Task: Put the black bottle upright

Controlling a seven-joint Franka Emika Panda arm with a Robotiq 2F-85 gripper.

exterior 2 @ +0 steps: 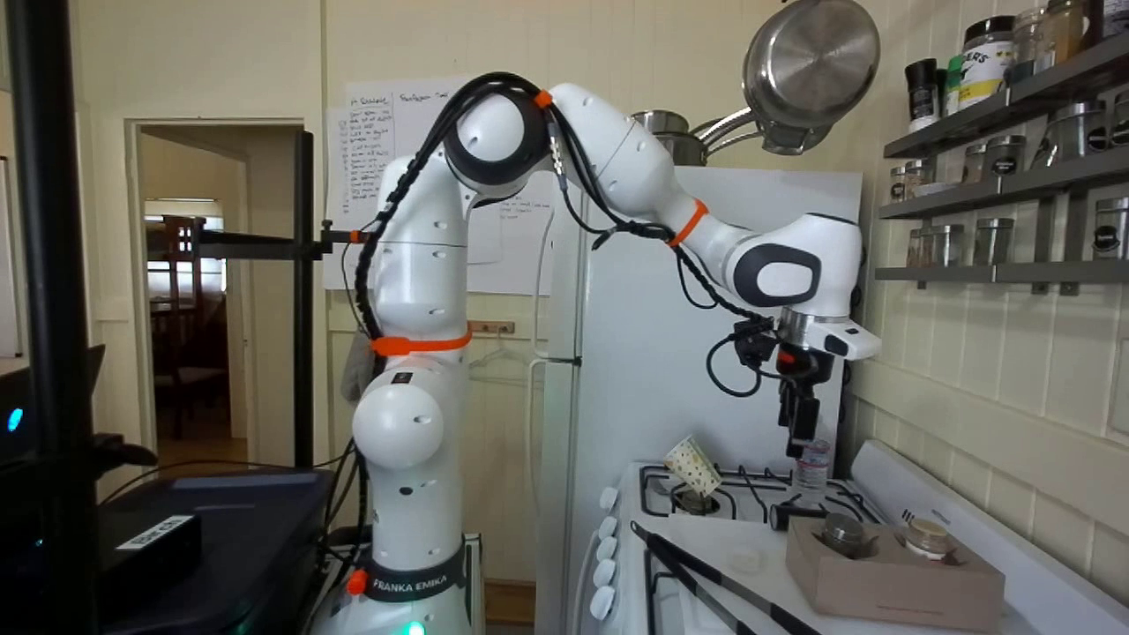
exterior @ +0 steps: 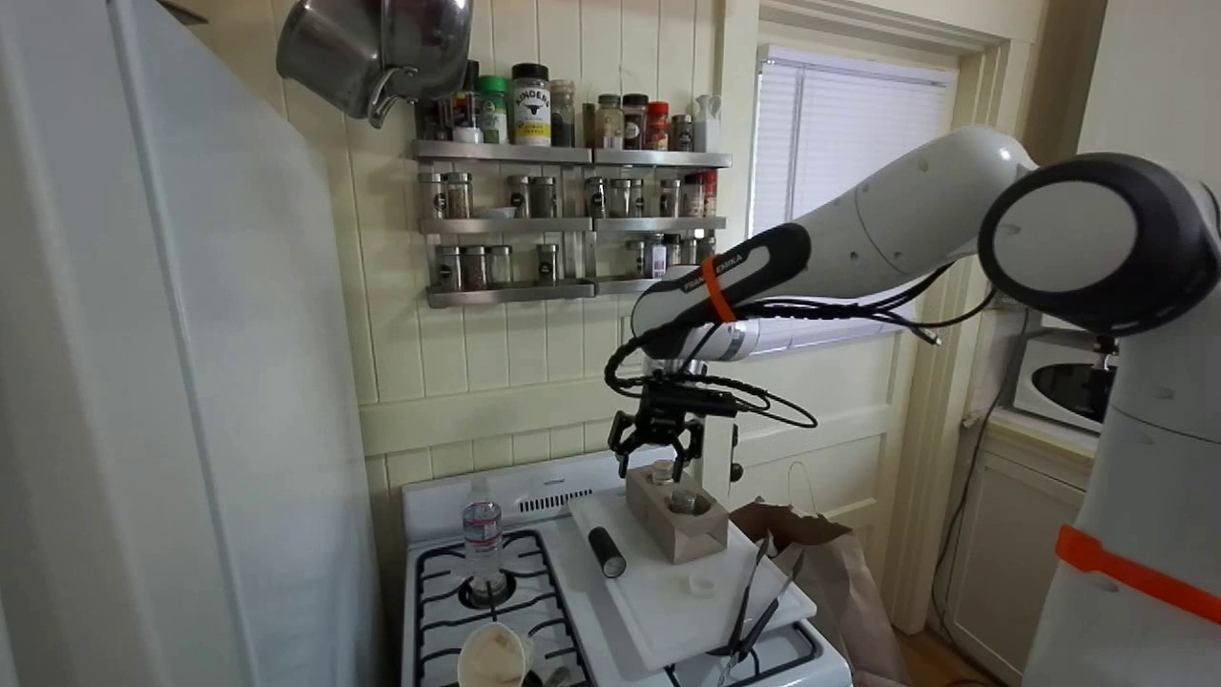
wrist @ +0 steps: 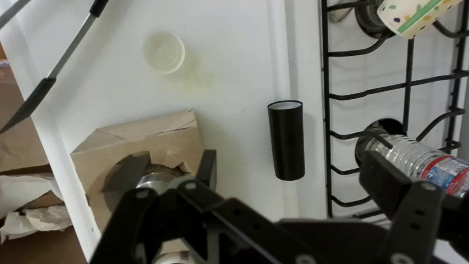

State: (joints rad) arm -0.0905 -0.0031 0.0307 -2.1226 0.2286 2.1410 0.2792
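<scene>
The hand (exterior: 651, 466) hangs spread wide, gripping nothing. Lower down, the black bottle (wrist: 287, 141) lies on its side on the bench (exterior: 658, 615), a white board over the stove (exterior: 580, 582), near a cardboard box (exterior 2: 882, 573). Behind the stove rises a panelled wall (exterior: 486, 353) with spice shelves (exterior: 510, 294); beside that, a door (exterior: 858, 487) with a white blind (exterior: 849, 134).

Bottle (wrist: 287, 143): black, whitish end. Paper cup (wrist: 414, 14): cream, multicoloured spots, green stripe. Water-bottle label (wrist: 445, 172): red, white, blue. Cutting board (wrist: 234, 29): white. Cardboard box (exterior 2: 891, 578): brown. Gripper (exterior: 651, 469): black.
</scene>
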